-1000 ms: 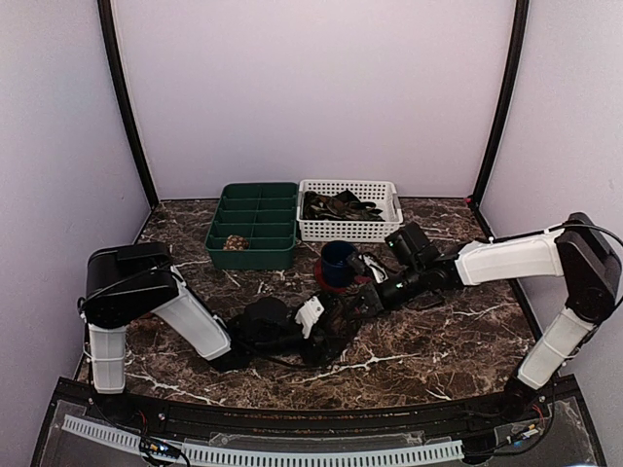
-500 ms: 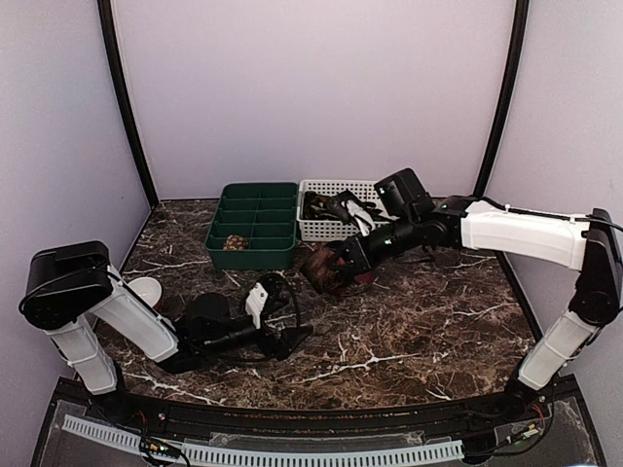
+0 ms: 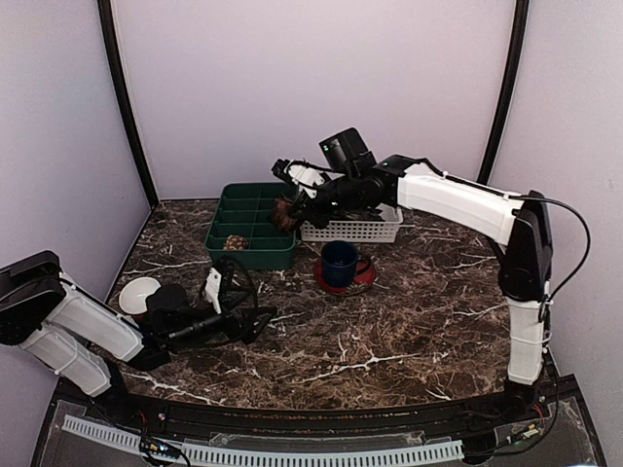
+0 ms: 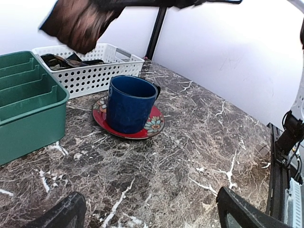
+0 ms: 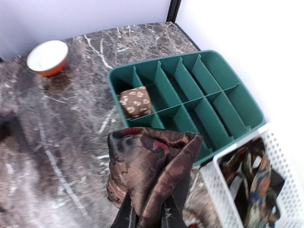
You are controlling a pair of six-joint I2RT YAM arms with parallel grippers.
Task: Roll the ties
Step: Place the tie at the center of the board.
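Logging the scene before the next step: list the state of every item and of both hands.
left hand: open, empty, low over the table
right hand: shut on the held tie, in the air
held tie: bundled, off the table, by the green tray
rolled tie: coiled, in one tray compartment
white basket: holds loose ties
blue mug: upright on red saucer
bowl: upright, empty

The folded tie (image 5: 152,166) hides most of the right claw (image 5: 146,216); only its fingertips show, cut by the bottom edge. Right of that claw, the white basket (image 5: 214,192) runs out of frame. High above the left claw (image 4: 149,213), the same tie (image 4: 78,21) is blurred and cropped.
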